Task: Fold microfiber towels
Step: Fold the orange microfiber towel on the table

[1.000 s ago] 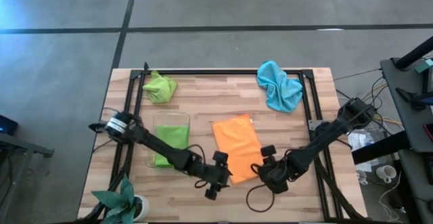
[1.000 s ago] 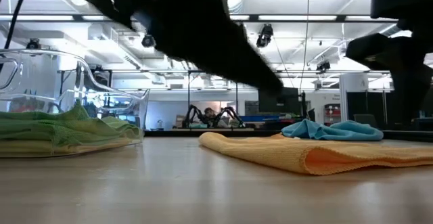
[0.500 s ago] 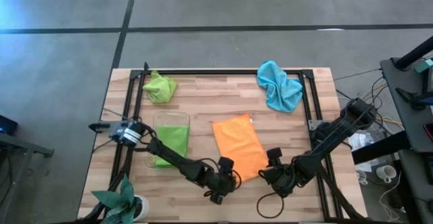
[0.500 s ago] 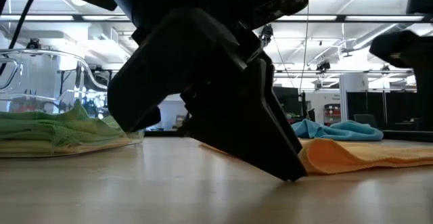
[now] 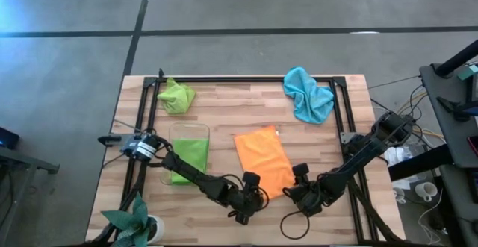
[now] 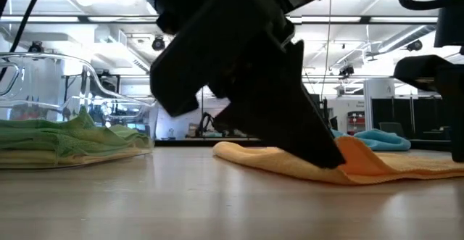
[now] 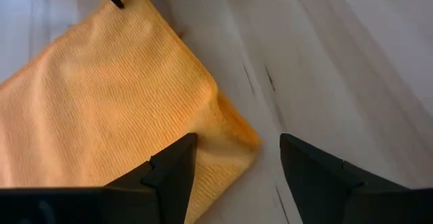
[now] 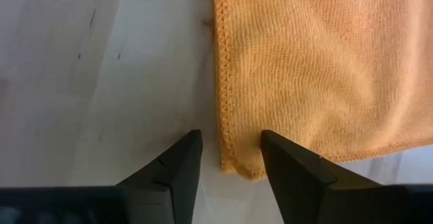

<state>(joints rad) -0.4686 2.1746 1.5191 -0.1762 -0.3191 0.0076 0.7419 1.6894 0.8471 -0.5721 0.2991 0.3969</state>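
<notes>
Orange towel (image 5: 263, 160) lies flat mid-desk (image 5: 246, 101), long axis running from the far side toward the near edge, slightly slanted. Both arms sit at its near short edge, one per corner.

Left gripper (image 7: 233, 160): fingers open, the near-left corner of the towel lies right between them and a bit forward, slightly bunched. In the high view the left gripper (image 5: 250, 195) is just at that corner.

Right gripper (image 8: 230, 158): fingers open, straddling the stitched side hem at the near-right corner; cloth sits mostly under one finger, bare wood under the other. High view puts the right gripper (image 5: 300, 189) just beside that corner.

Low view: orange towel (image 6: 377, 164) rests on the desk with a dark finger down at its edge; can't tell contact from here.

Judgement: each arm is nearest its own corner, both corners are ahead of open fingers, so the next step is likely close on both and carry the near edge away toward the far edge, folding across the long axis.

Blue towel (image 5: 308, 94) and lime green towel (image 5: 176, 96) lie crumpled at the far corners, well apart. Folded green towel (image 5: 190, 157) in the clear bin (image 5: 187, 130)
</notes>
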